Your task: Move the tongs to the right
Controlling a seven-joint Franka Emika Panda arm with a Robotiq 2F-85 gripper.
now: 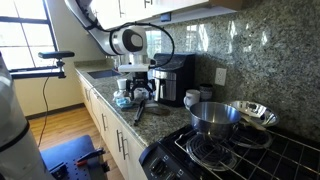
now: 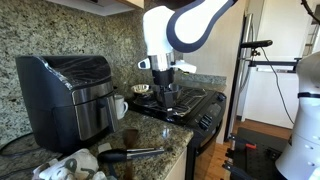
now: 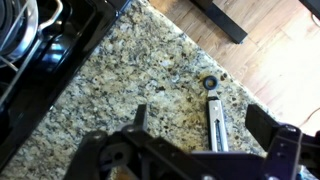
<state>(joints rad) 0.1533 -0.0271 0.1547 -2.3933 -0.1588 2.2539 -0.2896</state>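
Closest to the wrist camera, the fingers (image 3: 140, 118) are spreading wide, one on each side of the tongs (image 3: 215, 118), and are hanging above them. The tongs are lying flat on the speckled granite countertop (image 3: 120, 70), near its front edge, with their ringed end pointing away from the wrist camera. The wooden floor (image 3: 270, 50) is showing past that edge, and the black stove (image 3: 35, 50) is bordering the countertop on the adjacent side. In an exterior view the black air fryer (image 2: 70, 95) is standing against the wall with a white mug (image 2: 118, 106) just beside it. In an exterior view a steel pot (image 1: 213, 117) is sitting on the stove, with a steel bowl (image 1: 257, 112) behind it.
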